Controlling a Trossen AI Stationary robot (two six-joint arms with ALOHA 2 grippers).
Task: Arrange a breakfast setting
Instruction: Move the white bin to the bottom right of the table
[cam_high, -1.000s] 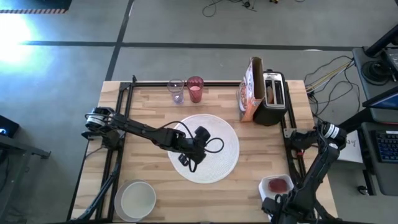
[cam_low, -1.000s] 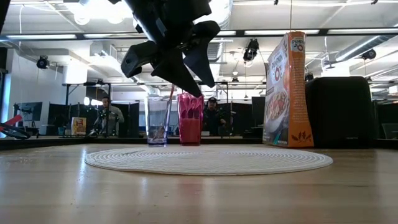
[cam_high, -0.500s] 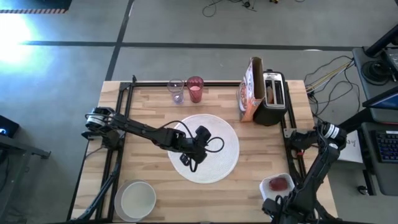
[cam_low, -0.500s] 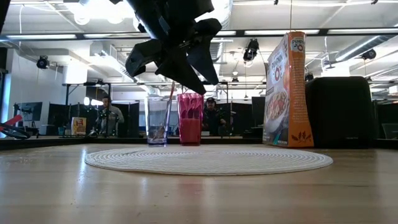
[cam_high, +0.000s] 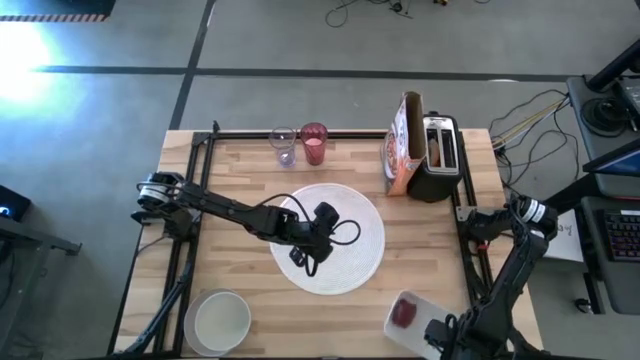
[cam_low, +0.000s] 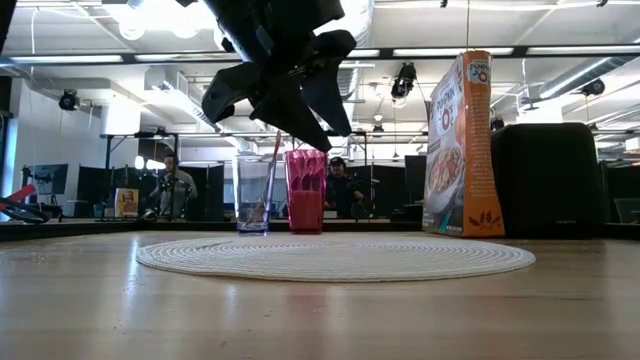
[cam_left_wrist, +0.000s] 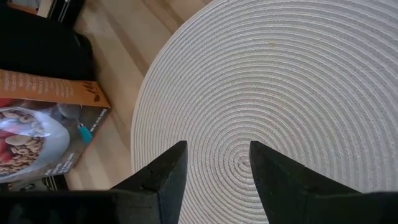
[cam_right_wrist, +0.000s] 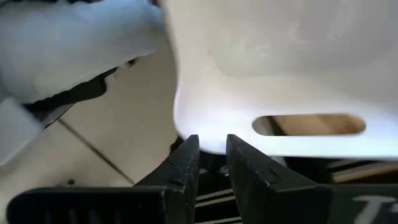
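My left gripper (cam_high: 297, 258) hangs over the round white placemat (cam_high: 365, 250) at the table's middle, while my right gripper (cam_high: 437, 331) sits at the near right edge, just beside the white tub (cam_high: 405, 311) holding something red. A white bowl (cam_high: 220, 320) rests at the near left; a clear glass (cam_high: 284, 146), pink tumbler (cam_high: 314, 144), cereal box (cam_high: 402, 146) and toaster (cam_high: 438, 155) line the far side.

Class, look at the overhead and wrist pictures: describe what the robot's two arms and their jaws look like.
Both arms are dark, slim and jointed. The left arm has a silver collar near its base and a black cable looped by its wrist. The right arm carries a similar silver collar. Each gripper ends in two dark, tapering, wedge-shaped jaws.
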